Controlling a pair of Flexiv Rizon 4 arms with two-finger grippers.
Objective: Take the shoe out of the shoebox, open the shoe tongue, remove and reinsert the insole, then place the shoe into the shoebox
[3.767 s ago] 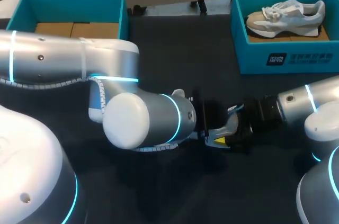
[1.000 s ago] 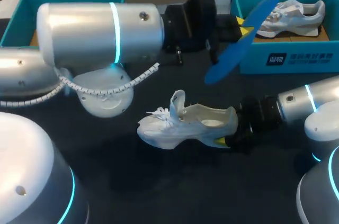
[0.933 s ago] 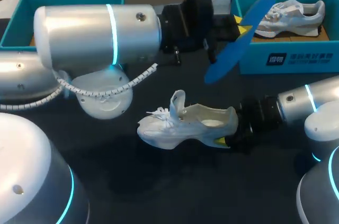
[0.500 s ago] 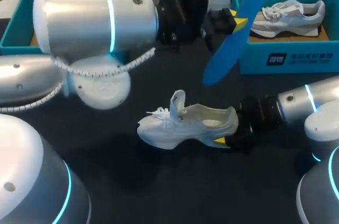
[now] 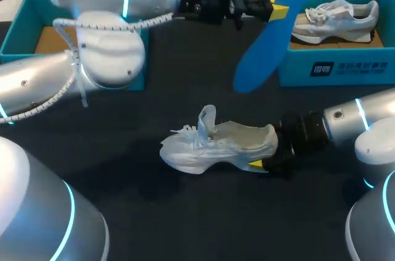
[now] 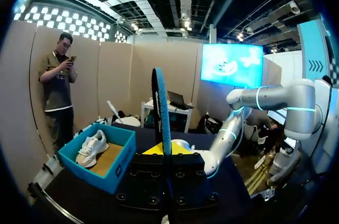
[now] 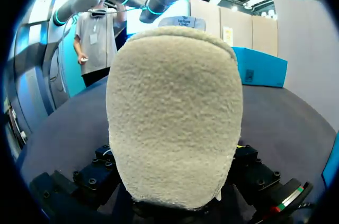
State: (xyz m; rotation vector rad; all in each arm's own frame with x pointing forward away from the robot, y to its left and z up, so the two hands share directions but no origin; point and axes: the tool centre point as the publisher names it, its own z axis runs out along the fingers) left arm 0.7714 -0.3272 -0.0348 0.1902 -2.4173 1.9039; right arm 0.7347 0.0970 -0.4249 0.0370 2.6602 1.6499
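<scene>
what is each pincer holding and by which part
The left pincer holds the blue insole toward one end; the right pincer grips the white shoe at its heel.

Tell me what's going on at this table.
The left pincer holds a blue foam insole up above the black table. The right pincer grips the heel of a white lace-up sneaker lying on the table, tongue raised. A beige-and-white sneaker sits in the teal cardboard shoebox.
</scene>
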